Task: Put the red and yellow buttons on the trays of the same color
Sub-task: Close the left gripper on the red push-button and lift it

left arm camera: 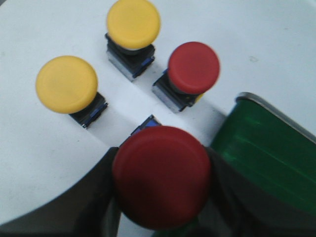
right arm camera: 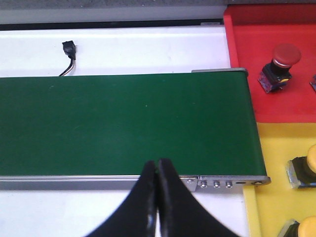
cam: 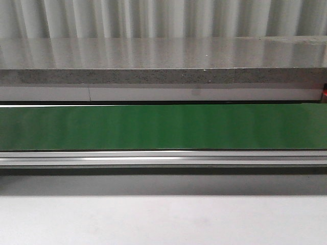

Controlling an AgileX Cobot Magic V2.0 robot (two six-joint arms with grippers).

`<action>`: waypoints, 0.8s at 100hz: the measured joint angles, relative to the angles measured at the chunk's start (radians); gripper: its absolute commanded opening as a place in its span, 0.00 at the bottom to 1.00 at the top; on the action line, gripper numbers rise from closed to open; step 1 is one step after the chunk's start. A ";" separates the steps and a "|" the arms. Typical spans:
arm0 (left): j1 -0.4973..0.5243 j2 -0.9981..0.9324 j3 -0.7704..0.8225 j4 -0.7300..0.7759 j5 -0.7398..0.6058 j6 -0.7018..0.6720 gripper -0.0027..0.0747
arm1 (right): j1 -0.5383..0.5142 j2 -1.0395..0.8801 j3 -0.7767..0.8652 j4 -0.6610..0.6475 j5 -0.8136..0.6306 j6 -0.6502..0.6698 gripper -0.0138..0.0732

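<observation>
Between the left gripper's [left arm camera: 160,197] jaws a red button [left arm camera: 162,177] is held, closed on its body; the green belt [left arm camera: 269,153] lies at three o'clock. Right gripper [right arm camera: 158,197] is closed, empty.

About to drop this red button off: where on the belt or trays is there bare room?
The green belt is bare along its whole visible length. The red tray is open left of its red button. The yellow tray is free along its belt-side edge; yellow buttons crowd its outer side.
</observation>
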 measured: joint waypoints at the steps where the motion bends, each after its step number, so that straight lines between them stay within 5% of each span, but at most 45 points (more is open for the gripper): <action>1: -0.002 -0.005 0.000 0.000 0.000 0.003 0.01 | 0.000 0.000 0.000 0.000 0.000 0.000 0.08; 39: -0.104 -0.150 0.000 0.000 0.165 0.141 0.01 | 0.000 0.000 0.000 0.000 0.000 0.000 0.08; 80: -0.181 -0.125 0.000 -0.001 0.179 0.164 0.01 | 0.000 0.000 0.000 0.000 0.000 0.000 0.08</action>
